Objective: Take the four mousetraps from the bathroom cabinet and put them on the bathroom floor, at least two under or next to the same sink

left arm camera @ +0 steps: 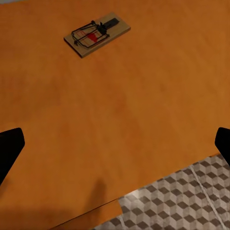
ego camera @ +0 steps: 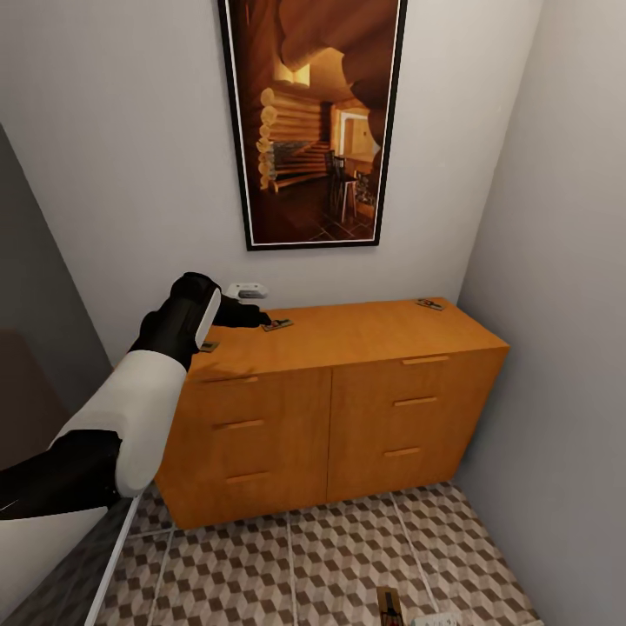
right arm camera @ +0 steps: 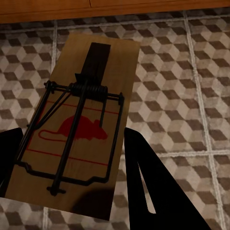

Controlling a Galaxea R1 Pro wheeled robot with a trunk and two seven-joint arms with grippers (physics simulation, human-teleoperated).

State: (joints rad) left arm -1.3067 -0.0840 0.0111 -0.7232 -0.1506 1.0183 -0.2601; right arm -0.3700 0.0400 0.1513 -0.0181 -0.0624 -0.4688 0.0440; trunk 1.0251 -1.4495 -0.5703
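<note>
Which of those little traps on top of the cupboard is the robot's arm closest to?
Find the wide orange-brown wooden cabinet below the framed picture. On its top, near the back left, a small flat mousetrap lies just past the black left gripper. The other traps sit at the corners.

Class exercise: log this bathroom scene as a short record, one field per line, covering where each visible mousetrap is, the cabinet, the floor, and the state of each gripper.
cabinet: orange-brown cabinet against the wall, drawers shut
trap near left gripper: mousetrap flat on the cabinet top, untouched
trap at left edge: mousetrap on the top, beside the left arm
trap at far right: mousetrap on the top's back right corner
held trap: mousetrap between the right gripper's fingers, above the bathroom floor
left gripper: open, over the cabinet top
right gripper: shut on a mousetrap
</note>
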